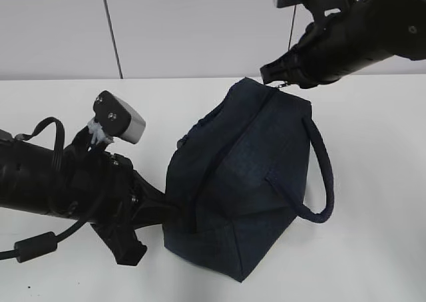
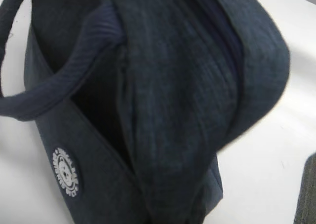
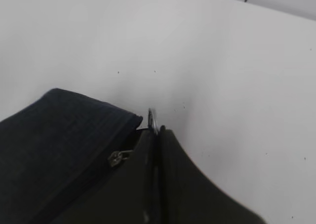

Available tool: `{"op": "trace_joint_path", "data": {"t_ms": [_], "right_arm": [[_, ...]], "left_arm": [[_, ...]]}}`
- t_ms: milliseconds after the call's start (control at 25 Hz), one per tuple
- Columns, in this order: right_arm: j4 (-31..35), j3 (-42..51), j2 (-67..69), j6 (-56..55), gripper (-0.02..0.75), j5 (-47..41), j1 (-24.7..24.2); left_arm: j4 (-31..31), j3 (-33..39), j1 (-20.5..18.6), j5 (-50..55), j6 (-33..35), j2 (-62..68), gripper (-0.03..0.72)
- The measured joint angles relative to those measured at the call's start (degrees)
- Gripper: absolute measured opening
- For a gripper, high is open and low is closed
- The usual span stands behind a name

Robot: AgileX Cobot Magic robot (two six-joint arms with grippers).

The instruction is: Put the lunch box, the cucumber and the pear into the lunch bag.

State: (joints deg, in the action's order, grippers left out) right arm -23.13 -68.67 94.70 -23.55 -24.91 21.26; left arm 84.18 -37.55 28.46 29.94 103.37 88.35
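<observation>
The dark navy lunch bag (image 1: 246, 175) lies tipped on the white table, its zipper line running up toward the far end. My left gripper (image 1: 166, 212) is shut on the fabric at the bag's near left end. In the left wrist view the lunch bag (image 2: 173, 110) fills the frame and hides the jaws. My right gripper (image 1: 269, 76) is shut on the metal ring pull (image 3: 152, 119) at the bag's far top corner, with the zipper slider (image 3: 118, 157) just beside the fingers. The lunch box, the cucumber and the pear are out of view.
One padded handle (image 1: 323, 175) loops out on the bag's right side, and the other handle (image 2: 54, 86) arcs across the left wrist view. A round white logo patch (image 2: 66, 171) marks the bag's side. The white table (image 1: 373, 149) surrounds the bag.
</observation>
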Motion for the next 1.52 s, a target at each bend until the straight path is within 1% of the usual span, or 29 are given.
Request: {"op": "trace_joint_path", "data": {"t_ms": [80, 200, 280, 320, 400, 480, 520, 640, 760, 840, 920, 1040, 1160, 1280, 1520], "right_arm": [[5.7, 0.0, 1.1, 4.5, 0.006, 0.1, -1.9], [13.8, -0.4, 1.9, 12.8, 0.006, 0.3, -3.2], [18.9, -1.0, 1.9, 17.9, 0.006, 0.3, -3.2], [20.9, -1.2, 1.9, 19.8, 0.006, 0.3, -3.2], [24.1, -1.2, 1.9, 23.1, 0.006, 0.4, -3.2], [25.2, -1.2, 1.9, 24.7, 0.006, 0.4, -3.2], [25.4, -1.2, 1.9, 25.3, 0.006, 0.4, -3.2], [26.0, -1.2, 1.9, 25.8, 0.006, 0.4, -3.2], [26.4, -1.2, 1.9, 26.0, 0.006, 0.4, -3.2], [26.8, -1.2, 1.9, 26.0, 0.006, 0.4, -3.2], [27.1, -1.2, 1.9, 26.0, 0.006, 0.4, -3.2], [27.7, -1.2, 1.9, 26.0, 0.006, 0.4, -3.2], [27.9, -1.2, 1.9, 26.1, 0.006, 0.4, -3.2], [27.9, -1.2, 1.9, 26.1, 0.006, 0.9, -3.2], [28.9, -1.2, 1.9, 26.2, 0.006, 1.6, -3.2]], "left_arm": [[1.3, 0.1, -0.8, -0.1, 0.0, 0.0, -0.008], [3.9, 0.2, -2.6, 0.6, 0.0, 0.0, -0.004], [5.3, 0.6, -3.9, 2.2, 0.0, -0.6, 0.026], [5.8, 0.6, -4.6, 3.0, 0.0, -1.2, 0.063], [6.7, 0.6, -6.1, 4.1, 0.0, -4.3, 0.176], [7.2, -0.3, -6.9, 3.1, 0.0, -8.0, 0.283], [7.5, -1.3, -7.0, 1.2, -0.1, -10.0, 0.323], [7.4, -7.2, -6.2, -4.0, -1.1, -12.0, 0.369], [5.4, -15.8, -4.6, -4.4, -6.6, -8.7, 0.377], [1.7, -21.1, -3.3, -3.3, -11.4, -3.9, 0.370], [-1.4, -25.4, -1.9, -2.3, -13.9, 1.1, 0.360], [-3.1, -30.0, -0.2, -2.4, -16.4, 7.3, 0.349], [-3.7, -32.1, 0.2, -2.2, -17.5, 11.0, 0.347], [-3.7, -32.5, 0.3, -2.2, -17.6, 12.3, 0.347], [-4.5, -32.7, 3.0, -4.8, -17.7, 14.5, 0.333]]}}
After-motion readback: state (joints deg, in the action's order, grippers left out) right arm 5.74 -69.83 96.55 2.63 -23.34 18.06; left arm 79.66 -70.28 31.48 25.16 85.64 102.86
